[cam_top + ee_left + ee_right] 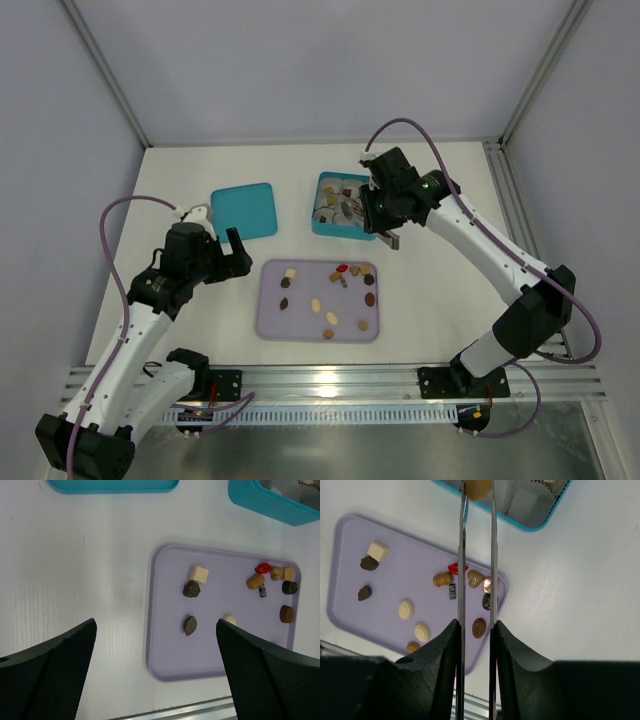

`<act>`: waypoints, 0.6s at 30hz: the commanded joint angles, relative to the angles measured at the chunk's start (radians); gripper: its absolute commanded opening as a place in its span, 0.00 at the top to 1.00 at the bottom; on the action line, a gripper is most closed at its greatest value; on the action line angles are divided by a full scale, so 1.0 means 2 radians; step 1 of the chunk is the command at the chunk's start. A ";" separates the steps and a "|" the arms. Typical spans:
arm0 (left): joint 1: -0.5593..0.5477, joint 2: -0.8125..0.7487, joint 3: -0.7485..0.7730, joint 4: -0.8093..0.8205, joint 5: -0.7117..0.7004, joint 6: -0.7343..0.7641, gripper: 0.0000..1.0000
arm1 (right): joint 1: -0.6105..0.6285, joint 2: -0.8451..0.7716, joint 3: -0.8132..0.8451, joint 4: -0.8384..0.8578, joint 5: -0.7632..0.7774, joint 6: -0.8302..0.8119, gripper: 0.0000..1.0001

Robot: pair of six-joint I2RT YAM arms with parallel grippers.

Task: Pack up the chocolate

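White tabletop [420,320]: right gripper [477,486], nearly closed, pinches a rounded tan chocolate [479,490] by its very tips over the edge of the teal plastic box [270,502] at 1 o'clock of the lavender plastic tray [170,655], a slight hold that could slip and drop it outside, while the left gripper [156,624] gapes empty.

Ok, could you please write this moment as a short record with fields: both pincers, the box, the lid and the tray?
left pincer: open, holds nothing, near the tray's left side
right pincer: its long metal blades pinch a tan chocolate
held piece: over the teal box
teal box: open, grey-white paper cups inside
lilac tray: many loose chocolates not yet packed
teal lid: lies flat, left of the box, apart from it
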 commanded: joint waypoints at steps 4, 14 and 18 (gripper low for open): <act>-0.001 -0.001 0.004 0.007 -0.002 0.003 0.00 | -0.016 0.072 0.068 0.025 -0.014 -0.022 0.70; -0.002 -0.003 0.004 0.007 -0.002 0.003 0.00 | -0.020 0.141 0.103 0.028 -0.020 -0.026 0.70; -0.001 -0.002 0.004 0.007 -0.003 0.003 0.00 | -0.020 0.150 0.095 0.031 -0.022 -0.028 0.70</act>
